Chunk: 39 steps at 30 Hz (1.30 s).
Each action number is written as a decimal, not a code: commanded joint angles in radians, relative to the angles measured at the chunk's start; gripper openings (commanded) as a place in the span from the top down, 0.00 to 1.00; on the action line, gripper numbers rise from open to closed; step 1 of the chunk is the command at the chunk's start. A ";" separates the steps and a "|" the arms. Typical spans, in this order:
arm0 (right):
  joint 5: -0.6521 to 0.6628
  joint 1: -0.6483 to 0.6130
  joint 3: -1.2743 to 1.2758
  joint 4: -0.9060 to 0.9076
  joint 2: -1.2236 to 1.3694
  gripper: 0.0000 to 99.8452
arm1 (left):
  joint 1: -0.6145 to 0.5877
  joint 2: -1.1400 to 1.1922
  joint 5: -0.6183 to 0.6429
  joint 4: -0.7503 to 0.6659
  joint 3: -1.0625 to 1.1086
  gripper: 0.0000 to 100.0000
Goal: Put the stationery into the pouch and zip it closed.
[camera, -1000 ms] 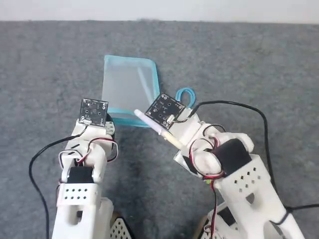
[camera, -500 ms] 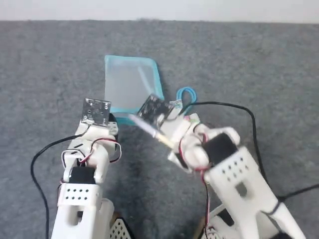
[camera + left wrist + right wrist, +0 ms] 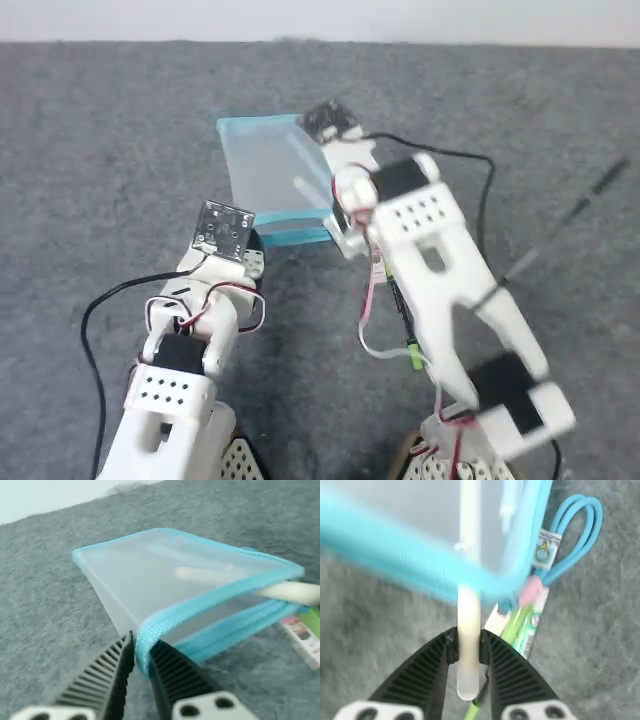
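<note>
Two arms: the left arm [image 3: 190,330] ends at the near left corner of the pouch, and the right arm [image 3: 430,250] stretches along the pouch's right side.
Pouch: a translucent plastic pouch with turquoise zip edging [image 3: 270,180] is partly lifted off the grey carpet-like table cover [image 3: 100,150], with its zip edge towards the arms. In the left wrist view the pouch [image 3: 150,575] has its mouth lifted and gaping.
Left gripper: the left gripper [image 3: 140,647] has its black ribbed fingers nearly together. They pinch the turquoise zip edging [image 3: 145,635] at one corner of the mouth and hold it up off the table cover.
Right gripper: the right gripper [image 3: 468,635] has its fingers closed tight on a cream-white cylindrical pen [image 3: 468,670] near its back end.
Pen: its front part passes over the zip edging and sits inside the pouch [image 3: 395,510], showing through the clear wall. From the left wrist view the pen [image 3: 290,591] sticks out of the far end of the mouth.
Other stationery: a green and white packaged item [image 3: 522,625] lies on the table cover just outside the pouch, beside the right gripper.
Cord: a blue cord loop [image 3: 575,535] with a small printed tag [image 3: 547,547] lies next to the pouch's corner.
</note>
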 commanded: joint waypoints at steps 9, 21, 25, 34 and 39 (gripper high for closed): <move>-0.086 -0.065 -0.430 0.097 0.197 0.76 | 0.054 0.000 0.014 0.046 -0.073 0.99; 0.106 -0.019 -0.376 0.331 -0.022 0.77 | -0.040 0.000 0.014 0.031 -0.087 0.99; 0.147 0.047 -0.132 0.297 -0.151 0.83 | -0.098 0.000 0.014 0.031 -0.090 0.99; 0.215 0.148 0.609 -0.050 -0.430 0.84 | -0.120 0.000 0.014 0.031 -0.090 0.99; 0.236 0.214 0.749 -0.248 -0.444 0.84 | -0.121 0.000 0.011 0.034 -0.085 0.99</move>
